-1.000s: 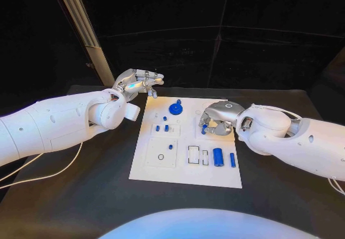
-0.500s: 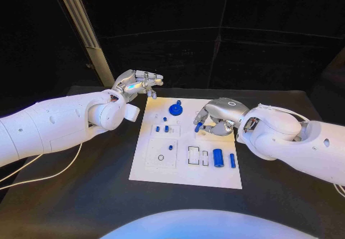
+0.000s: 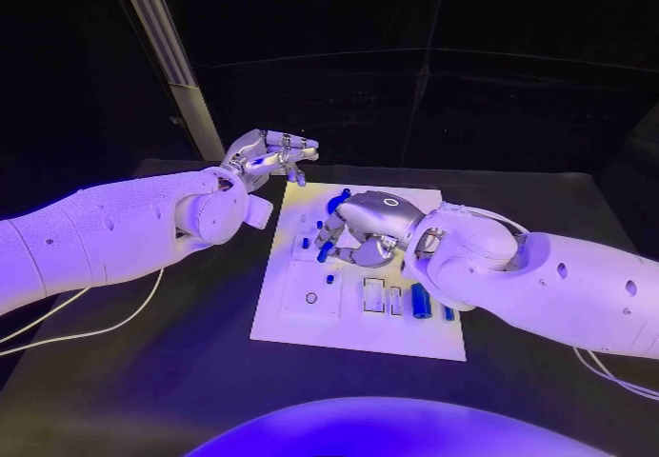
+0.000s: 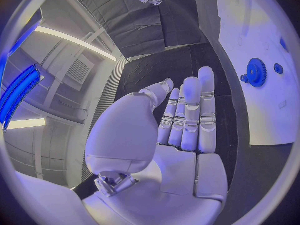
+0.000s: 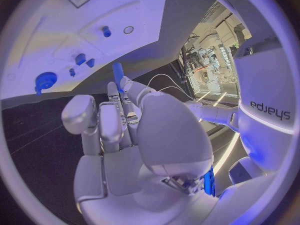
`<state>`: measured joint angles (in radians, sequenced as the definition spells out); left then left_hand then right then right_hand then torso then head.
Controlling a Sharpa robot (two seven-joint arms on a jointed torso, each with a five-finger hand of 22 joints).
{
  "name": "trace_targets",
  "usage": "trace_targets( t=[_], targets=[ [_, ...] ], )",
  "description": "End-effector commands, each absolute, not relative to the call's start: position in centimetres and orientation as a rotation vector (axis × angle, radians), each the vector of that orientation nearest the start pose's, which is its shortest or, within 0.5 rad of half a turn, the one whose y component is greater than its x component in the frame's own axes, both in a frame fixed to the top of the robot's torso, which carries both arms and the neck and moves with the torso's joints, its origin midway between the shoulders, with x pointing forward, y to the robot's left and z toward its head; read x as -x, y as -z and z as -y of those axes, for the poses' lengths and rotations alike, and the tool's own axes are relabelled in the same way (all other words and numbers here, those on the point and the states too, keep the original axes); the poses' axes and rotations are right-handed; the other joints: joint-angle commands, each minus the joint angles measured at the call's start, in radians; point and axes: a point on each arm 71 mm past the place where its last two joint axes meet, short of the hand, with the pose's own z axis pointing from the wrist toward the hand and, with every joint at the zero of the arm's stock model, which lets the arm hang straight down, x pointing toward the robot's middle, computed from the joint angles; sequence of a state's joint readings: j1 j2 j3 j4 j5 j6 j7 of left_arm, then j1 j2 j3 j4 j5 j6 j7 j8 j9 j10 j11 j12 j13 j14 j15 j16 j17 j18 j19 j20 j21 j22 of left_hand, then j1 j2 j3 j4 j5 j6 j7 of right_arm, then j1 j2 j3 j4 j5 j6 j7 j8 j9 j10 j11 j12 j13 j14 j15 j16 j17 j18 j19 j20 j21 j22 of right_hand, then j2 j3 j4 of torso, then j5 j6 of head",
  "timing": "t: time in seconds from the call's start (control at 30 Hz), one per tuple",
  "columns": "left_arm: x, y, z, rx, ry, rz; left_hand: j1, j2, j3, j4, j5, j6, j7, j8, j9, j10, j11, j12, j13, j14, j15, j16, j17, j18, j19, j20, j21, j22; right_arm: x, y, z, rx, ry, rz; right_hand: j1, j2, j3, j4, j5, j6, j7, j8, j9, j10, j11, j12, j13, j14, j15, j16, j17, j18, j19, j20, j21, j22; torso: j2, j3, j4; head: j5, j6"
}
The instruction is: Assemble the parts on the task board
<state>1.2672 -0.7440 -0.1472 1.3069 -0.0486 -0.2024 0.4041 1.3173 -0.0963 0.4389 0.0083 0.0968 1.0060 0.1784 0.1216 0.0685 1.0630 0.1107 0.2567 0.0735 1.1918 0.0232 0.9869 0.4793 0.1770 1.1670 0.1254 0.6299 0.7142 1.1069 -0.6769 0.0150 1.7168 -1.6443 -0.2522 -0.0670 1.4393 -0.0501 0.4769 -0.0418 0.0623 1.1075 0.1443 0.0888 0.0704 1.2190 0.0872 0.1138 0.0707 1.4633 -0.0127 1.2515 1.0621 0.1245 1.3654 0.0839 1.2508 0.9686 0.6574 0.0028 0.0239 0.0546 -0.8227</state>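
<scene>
On the black table [image 3: 165,381] my right hand [image 3: 360,228] pinches a small blue peg [image 5: 117,70] by its end over the board [image 3: 357,333]; stiff, light, likely slippery; my left hand [image 3: 268,152] hangs empty, fingers straight.

One task board [image 3: 360,335], two robot hands [image 3: 360,228].

Dark walls behind black table [image 3: 165,381], pale post [image 3: 186,81].

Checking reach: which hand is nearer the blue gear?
Right. The right hand, holding a blue peg, hovers beside the gear; the left hand stays off the board's far corner.
</scene>
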Motion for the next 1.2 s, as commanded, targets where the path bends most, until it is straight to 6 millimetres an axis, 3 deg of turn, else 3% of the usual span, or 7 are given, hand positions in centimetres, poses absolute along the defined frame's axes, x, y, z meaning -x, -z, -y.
trace_targets(
  t=[0.03, 0.17, 0.43, 1.2],
  targets=[
    [-52.5, 19.1, -21.7, 0.996, 1.506, -1.486, 0.010, 0.000, 0.001, -0.007, 0.004, 0.005, 0.002, 0.005, 0.000, -0.005, -0.001, 0.004, 0.000, -0.005, 0.001, -0.004, -0.001, 0.006, -0.004, -0.001, -0.006, -0.001, -40.7, 18.5, 5.3, 0.541, -1.029, -1.597, -0.005, -0.006, 0.009, -0.002, 0.005, 0.002, 0.005, -0.004, 0.000, 0.019, -0.015, -0.007, -0.001, 0.027, -0.003, 0.002, -0.001, -0.016, 0.003, 0.003, 0.005, -0.002, 0.001, -0.0002, 0.0001, 0.008, -0.006],
    [-52.5, 19.1, -21.7, 0.996, 1.507, -1.486, 0.010, 0.000, 0.001, -0.007, 0.004, 0.005, 0.002, 0.005, 0.000, -0.005, -0.001, 0.004, 0.000, -0.005, 0.001, -0.004, -0.001, 0.006, -0.004, -0.001, -0.006, -0.001, -40.5, 19.7, 4.3, 0.584, -1.030, -1.624, -0.005, -0.006, 0.010, -0.002, 0.005, 0.001, 0.006, -0.005, 0.000, 0.018, -0.015, -0.008, -0.001, 0.027, -0.003, 0.002, -0.002, -0.015, 0.003, 0.003, 0.005, -0.003, -0.001, 0.0009, -0.0027, 0.017, -0.008],
    [-52.5, 19.0, -21.6, 0.995, 1.508, -1.486, 0.010, 0.000, 0.001, -0.007, 0.004, 0.005, 0.002, 0.005, 0.000, -0.005, -0.001, 0.004, 0.000, -0.005, 0.001, -0.004, -0.001, 0.006, -0.004, -0.001, -0.006, -0.001, -40.5, 21.3, 3.6, 0.642, -0.996, -1.676, -0.006, -0.006, 0.011, -0.003, 0.006, 0.001, 0.006, -0.005, 0.000, 0.018, -0.014, -0.009, -0.001, 0.027, -0.003, 0.001, -0.003, -0.015, 0.002, 0.003, 0.005, -0.003, -0.001, 0.0012, -0.0022, 0.025, -0.014],
    [-52.7, 19.1, -21.4, 0.994, 1.510, -1.490, 0.010, 0.000, 0.001, -0.007, 0.004, 0.005, 0.002, 0.005, 0.000, -0.005, -0.001, 0.004, 0.000, -0.005, 0.001, -0.004, -0.001, 0.006, -0.004, -0.001, -0.006, -0.001, -40.1, 22.7, 2.6, 0.706, -0.974, -1.726, -0.011, -0.006, 0.013, -0.002, 0.006, 0.001, 0.007, -0.006, 0.000, 0.018, -0.013, -0.012, -0.001, 0.026, -0.002, 0.001, -0.004, -0.015, 0.001, 0.004, 0.005, -0.003, -0.001, 0.0015, -0.0026, 0.032, -0.024]
  ],
)
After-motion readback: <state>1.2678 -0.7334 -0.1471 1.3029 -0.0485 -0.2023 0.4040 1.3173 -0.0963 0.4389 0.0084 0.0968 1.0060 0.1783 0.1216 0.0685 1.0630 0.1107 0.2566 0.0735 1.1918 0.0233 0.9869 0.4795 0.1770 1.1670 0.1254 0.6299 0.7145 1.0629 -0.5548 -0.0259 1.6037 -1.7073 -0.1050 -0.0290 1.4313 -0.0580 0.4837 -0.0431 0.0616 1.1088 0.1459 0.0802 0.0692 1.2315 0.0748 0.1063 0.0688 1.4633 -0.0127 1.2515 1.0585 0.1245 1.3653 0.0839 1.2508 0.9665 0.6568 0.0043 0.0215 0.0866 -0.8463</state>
